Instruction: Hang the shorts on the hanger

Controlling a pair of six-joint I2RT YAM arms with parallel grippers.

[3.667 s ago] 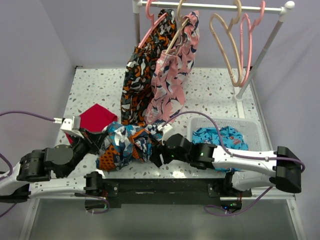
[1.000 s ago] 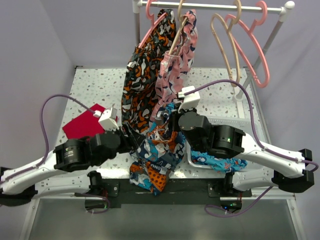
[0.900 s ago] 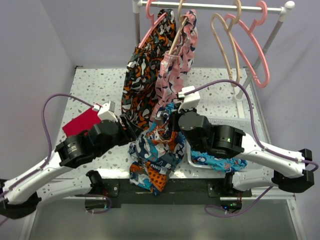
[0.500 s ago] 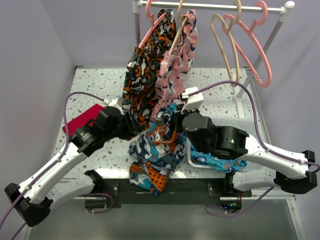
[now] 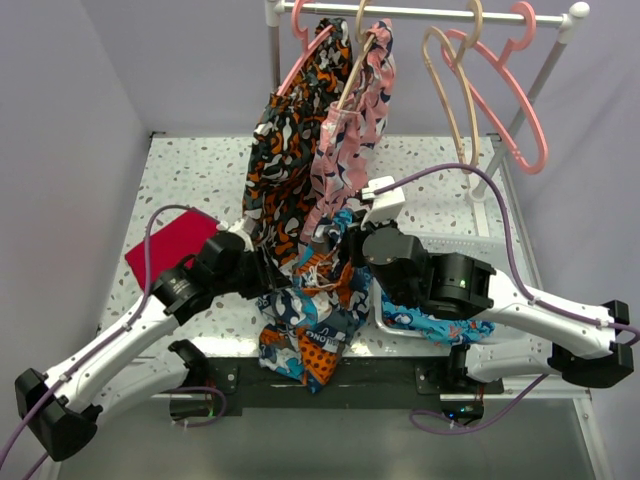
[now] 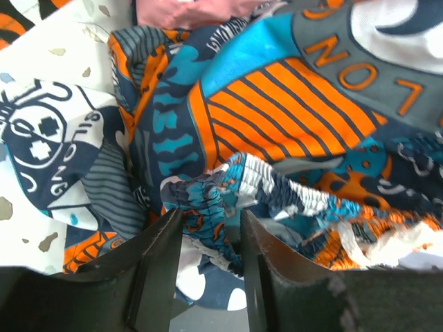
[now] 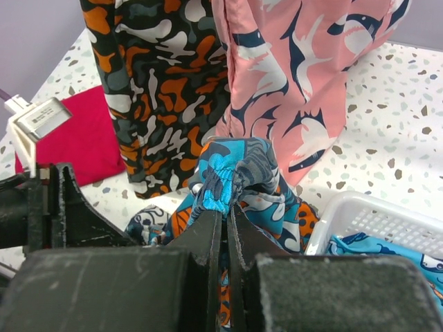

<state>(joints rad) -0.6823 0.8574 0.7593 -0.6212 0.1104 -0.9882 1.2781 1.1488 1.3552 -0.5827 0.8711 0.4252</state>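
The shorts (image 5: 312, 325), in blue, orange, black and white print, hang over the table's front edge from my right gripper (image 5: 335, 235). In the right wrist view that gripper (image 7: 226, 211) is shut on a bunched piece of waistband (image 7: 225, 180). My left gripper (image 5: 268, 275) is at the shorts' left side. In its wrist view, the left gripper (image 6: 211, 225) has a fold of elastic waistband (image 6: 208, 197) between its closing fingers. The cream hanger (image 5: 450, 95) hangs bare on the rail at the back right, apart from both grippers.
On the rail hang black-orange shorts (image 5: 290, 150) and pink shorts (image 5: 350, 130), just behind the grippers, plus pink hangers (image 5: 515, 100). A white basket (image 5: 505, 250) with turquoise shorts (image 5: 440, 325) sits at the right. A red cloth (image 5: 170, 245) lies at the left.
My left arm swung in from the left to the hanging shorts and its jaws opened and are now closing on the waistband fold. The right gripper shut on the shorts and lifted them.
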